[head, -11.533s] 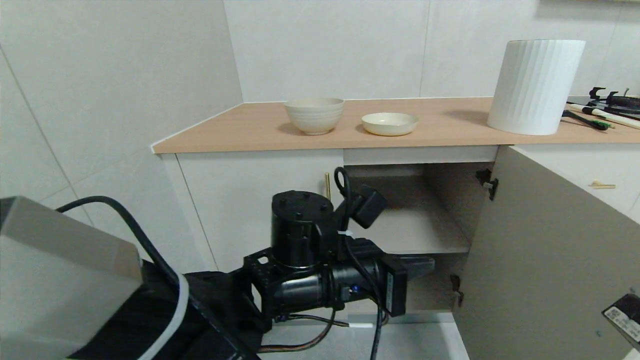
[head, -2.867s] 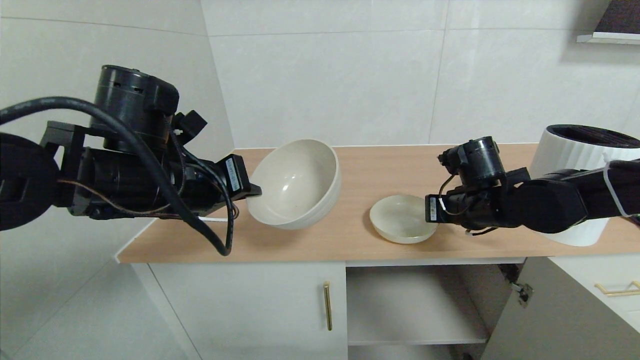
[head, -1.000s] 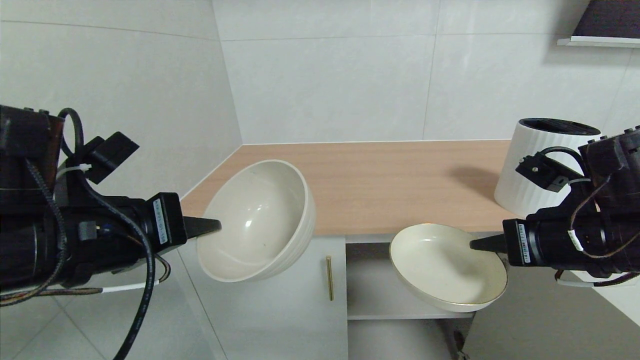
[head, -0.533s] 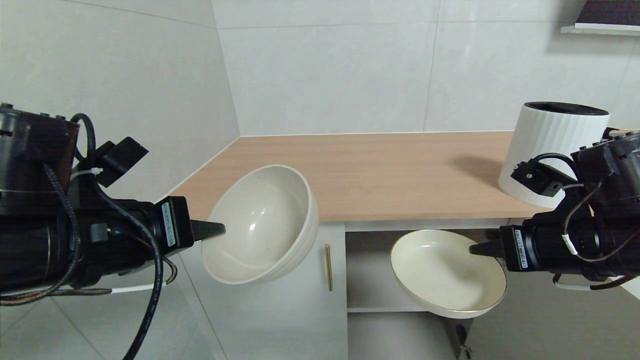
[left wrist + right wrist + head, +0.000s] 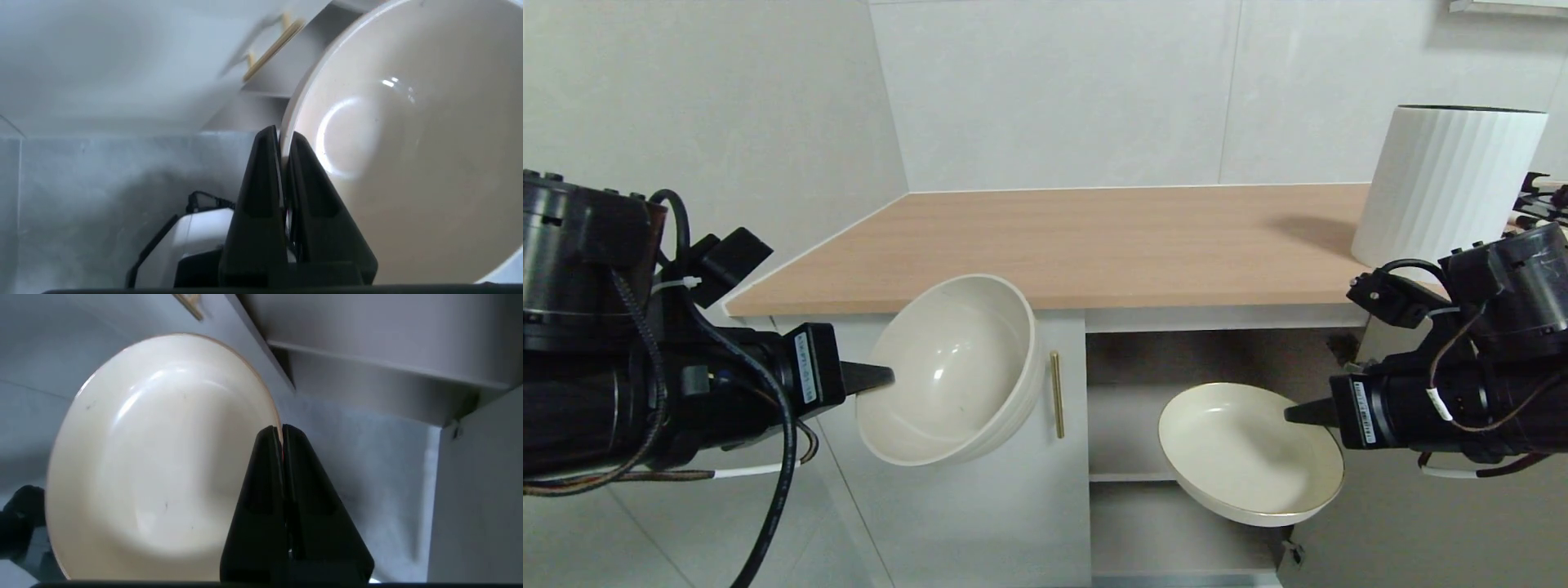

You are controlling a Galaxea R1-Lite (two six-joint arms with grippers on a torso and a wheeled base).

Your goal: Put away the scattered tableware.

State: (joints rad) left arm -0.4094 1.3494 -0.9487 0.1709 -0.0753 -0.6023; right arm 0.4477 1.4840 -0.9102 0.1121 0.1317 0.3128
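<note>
**Head view:** The robot holds 2 pieces of tableware in front of the cabinet, below the edge of the wooden counter (image 5: 1094, 237). The left gripper (image 5: 878, 380) is pinched onto the rim of the deep bowl (image 5: 952, 371), which hangs tilted before the closed door and its brass handle (image 5: 1056, 394). The right gripper (image 5: 1298, 412) is pinched onto the rim of the shallow dish (image 5: 1245, 453), held tilted at the mouth of the open compartment, in front of the shelf (image 5: 1123, 429). A white ribbed canister (image 5: 1450, 192) stands on the counter. The carry looks nearly done. The next move likely calls for easing the dish in level over the shelf before letting go, then bringing the bowl across past the closed door.

**Left wrist view:** The left gripper (image 5: 282, 139) has both fingers closed on the bowl (image 5: 409, 147) wall, 1 inside and 1 outside.

**Right wrist view:** The right gripper (image 5: 282, 437) grips the dish (image 5: 155, 449) rim the same way, with the shelf edge (image 5: 384, 335) beyond.

**Change:** 2.9 s ago the dish lay on the counter and the bowl hung above it. Both have since come off and out, and the camera has dipped too.
</note>
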